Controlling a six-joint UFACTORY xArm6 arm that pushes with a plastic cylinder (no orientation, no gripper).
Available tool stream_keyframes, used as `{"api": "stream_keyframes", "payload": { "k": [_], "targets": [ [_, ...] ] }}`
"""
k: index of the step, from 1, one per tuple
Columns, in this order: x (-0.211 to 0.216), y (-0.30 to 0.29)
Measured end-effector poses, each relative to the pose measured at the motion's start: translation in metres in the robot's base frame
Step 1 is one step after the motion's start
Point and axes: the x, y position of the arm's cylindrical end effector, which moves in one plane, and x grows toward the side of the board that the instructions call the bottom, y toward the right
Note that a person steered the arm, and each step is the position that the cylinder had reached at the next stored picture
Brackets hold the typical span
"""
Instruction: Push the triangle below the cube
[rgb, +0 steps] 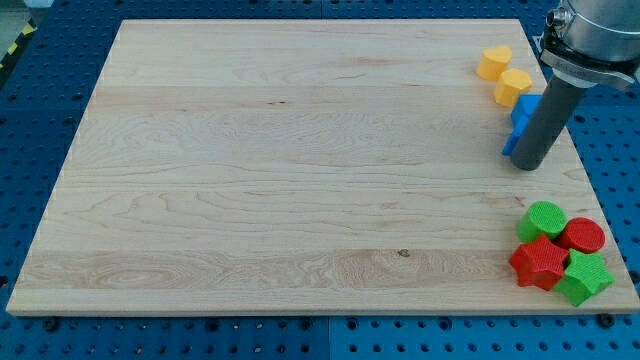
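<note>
My dark rod comes down at the view's right, and my tip (527, 165) rests on the board. Two blue blocks sit right behind the rod and are partly hidden by it. The upper blue block (526, 109) looks like a cube. Only a small piece of the lower blue block (510, 144) shows at the rod's left edge, and its shape cannot be made out. My tip is just below these blue blocks and seems to touch the lower one.
Two yellow blocks (493, 62) (514, 86) lie at the top right, just above the blue ones. At the bottom right corner sit a green cylinder (545, 218), a red cylinder (584, 236), a red star (540, 263) and a green star (586, 278). The board's right edge (590, 170) is close to my tip.
</note>
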Motion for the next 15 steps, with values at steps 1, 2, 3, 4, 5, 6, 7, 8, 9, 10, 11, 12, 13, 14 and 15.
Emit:
{"api": "stream_keyframes", "payload": {
  "k": [1, 2, 3, 4, 5, 6, 7, 8, 9, 10, 11, 12, 13, 14, 15],
  "targets": [
    [-0.007, -0.014],
    [-0.013, -0.044],
    [-0.030, -0.069],
    [-0.059, -0.068],
    [-0.059, -0.051],
    [-0.056, -0.035],
    [-0.037, -0.023],
    [-0.036, -0.022],
    [-0.035, -0.022],
    [-0.027, -0.022],
    [-0.009, -0.022],
    [0.004, -0.022],
    [0.004, -0.013],
    [0.004, 0.003],
    [0.004, 0.006]
  ]
}}
